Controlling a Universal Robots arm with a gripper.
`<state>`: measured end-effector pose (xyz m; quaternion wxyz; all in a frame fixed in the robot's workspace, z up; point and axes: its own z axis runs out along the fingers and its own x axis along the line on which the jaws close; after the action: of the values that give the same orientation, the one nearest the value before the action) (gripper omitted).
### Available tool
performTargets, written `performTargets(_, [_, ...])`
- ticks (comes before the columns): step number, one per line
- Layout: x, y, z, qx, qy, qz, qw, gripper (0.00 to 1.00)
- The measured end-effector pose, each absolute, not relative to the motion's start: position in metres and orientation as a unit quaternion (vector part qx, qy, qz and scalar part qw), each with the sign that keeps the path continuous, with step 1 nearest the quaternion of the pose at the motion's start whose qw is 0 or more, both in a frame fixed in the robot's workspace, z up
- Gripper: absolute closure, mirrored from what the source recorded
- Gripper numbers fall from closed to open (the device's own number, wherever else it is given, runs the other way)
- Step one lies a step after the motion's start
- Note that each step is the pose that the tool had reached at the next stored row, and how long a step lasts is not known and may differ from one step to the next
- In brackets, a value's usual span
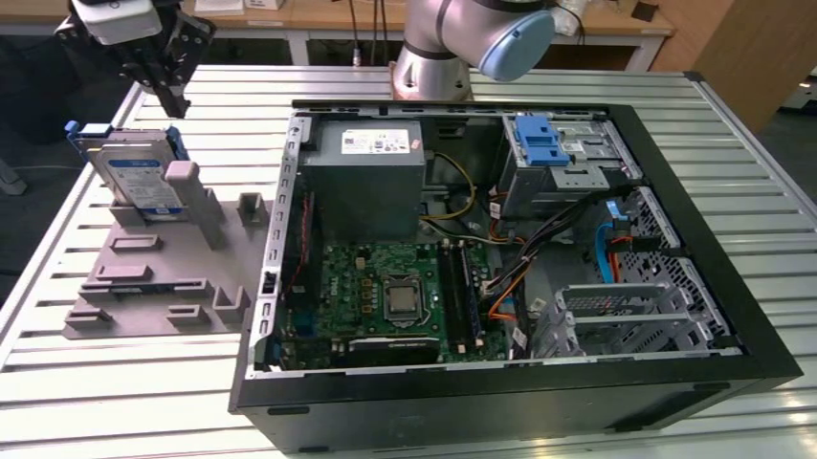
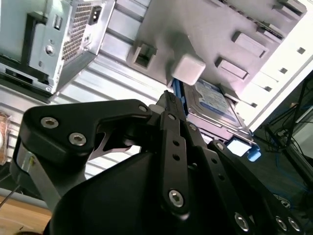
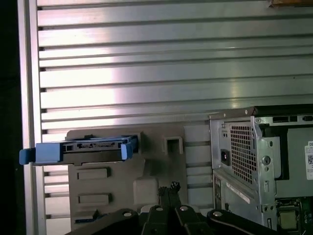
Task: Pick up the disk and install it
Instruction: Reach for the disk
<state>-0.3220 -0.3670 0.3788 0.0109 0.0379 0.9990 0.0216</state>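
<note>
A slatted metal table (image 1: 128,402) with a wooden bench (image 1: 320,11) behind it carries a grey stand (image 1: 141,296) at the exterior view's left and an open computer case (image 1: 511,387) to its right. The gripper (image 1: 174,105) hangs over the stand, fingers pressed together and holding nothing. The disk (image 1: 134,172) stands on edge in the stand just below, and the case holds a power supply (image 1: 370,182), motherboard (image 1: 383,287) and drive cage (image 1: 568,153).

Slatted table (image 1: 128,382): grey fixture (image 1: 141,287), computer case (image 1: 511,402)
</note>
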Motion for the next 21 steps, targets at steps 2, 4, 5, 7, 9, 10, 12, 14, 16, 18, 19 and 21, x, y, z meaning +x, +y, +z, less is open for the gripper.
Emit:
performTargets(2, [-0.330,-0.365,0.379,0.038,0.999,0.022,0.011,0.89])
performTargets(4, [-0.338,-0.363,0.378,0.038,0.999,0.022,0.011,0.89])
performTargets(5, [-0.346,-0.361,0.378,0.038,0.999,0.022,0.011,0.89])
performTargets(7, [-0.359,-0.358,0.377,0.038,0.999,0.022,0.011,0.89])
performTargets(9, [-0.370,-0.354,0.376,0.038,0.999,0.022,0.011,0.89])
performTargets(10, [-0.373,-0.352,0.376,0.038,0.999,0.022,0.010,0.89])
performTargets(12, [-0.380,-0.348,0.375,0.038,0.999,0.021,0.010,0.89])
performTargets(14, [-0.386,-0.344,0.374,0.038,0.999,0.020,0.008,0.89])
performTargets(16, [-0.389,-0.338,0.373,0.038,0.999,0.012,0.008,0.89])
performTargets(18, [-0.392,-0.333,0.372,0.038,0.999,0.001,0.008,0.89])
performTargets(19, [-0.395,-0.331,0.372,0.038,0.999,-0.005,0.008,0.89])
performTargets(21, [-0.403,-0.330,0.370,0.038,0.999,-0.010,0.008,0.89])
